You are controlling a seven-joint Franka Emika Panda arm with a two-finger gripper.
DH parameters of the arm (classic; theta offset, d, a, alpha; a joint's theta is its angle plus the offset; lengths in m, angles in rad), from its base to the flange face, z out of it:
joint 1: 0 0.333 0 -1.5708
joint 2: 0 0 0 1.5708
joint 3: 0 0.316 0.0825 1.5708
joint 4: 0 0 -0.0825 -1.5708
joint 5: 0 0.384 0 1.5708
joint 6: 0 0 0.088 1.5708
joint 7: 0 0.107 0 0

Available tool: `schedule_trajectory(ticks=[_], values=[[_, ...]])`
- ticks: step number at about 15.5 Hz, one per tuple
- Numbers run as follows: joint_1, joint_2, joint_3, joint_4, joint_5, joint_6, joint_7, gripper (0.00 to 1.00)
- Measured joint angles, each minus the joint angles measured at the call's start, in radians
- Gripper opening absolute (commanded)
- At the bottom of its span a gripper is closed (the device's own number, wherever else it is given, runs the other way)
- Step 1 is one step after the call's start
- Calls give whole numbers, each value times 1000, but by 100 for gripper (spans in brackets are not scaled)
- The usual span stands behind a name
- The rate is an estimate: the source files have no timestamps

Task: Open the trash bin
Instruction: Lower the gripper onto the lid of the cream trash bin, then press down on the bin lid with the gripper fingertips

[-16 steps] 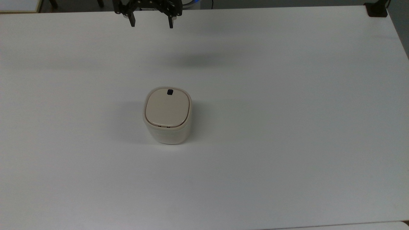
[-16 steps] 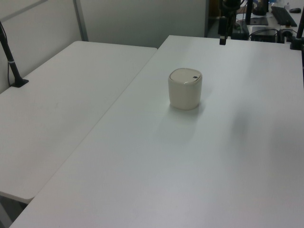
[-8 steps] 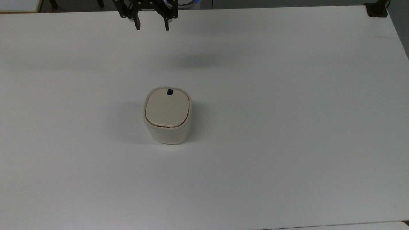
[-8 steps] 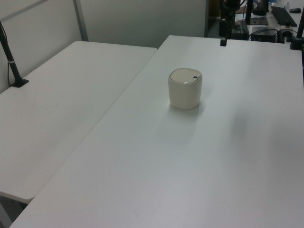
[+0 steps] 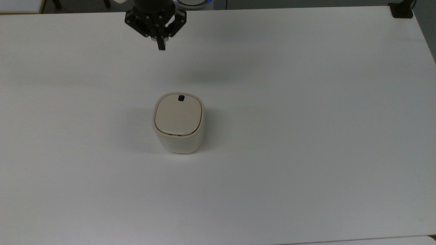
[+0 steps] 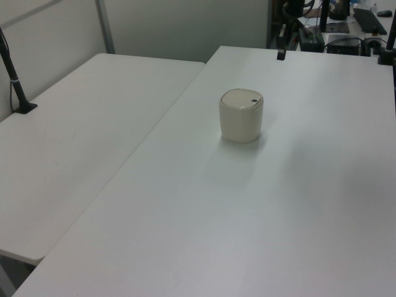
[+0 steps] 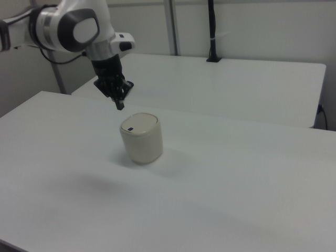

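White counter stretches wide under me, with a second white table butted against it on the left view's left and a pale wall behind. On my counter stands the trash bin, upright, roughly in the middle of the top view and a little toward the top view's left. Its body is whitish plastic with rounded corners, and its cream lid lies flat and shut. A small black button sits on the lid near the edge that faces me.

My jaws hang in the air over the far part of the counter in the top view, well apart from the bin and touching nothing. They are pressed together into one dark tip, with nothing between them. In the right view they point down to the left of the bin, above the height of its lid, with my white and grey arm reaching in from the right view's left.

A black post stands on the second table at the left view's far left.
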Motion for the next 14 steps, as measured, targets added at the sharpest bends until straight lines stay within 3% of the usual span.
schedule_trajectory(ticks=[9, 14], values=[[4, 176, 0, 0, 0, 204, 5, 0], [19, 228, 4, 4, 0, 227, 9, 0]])
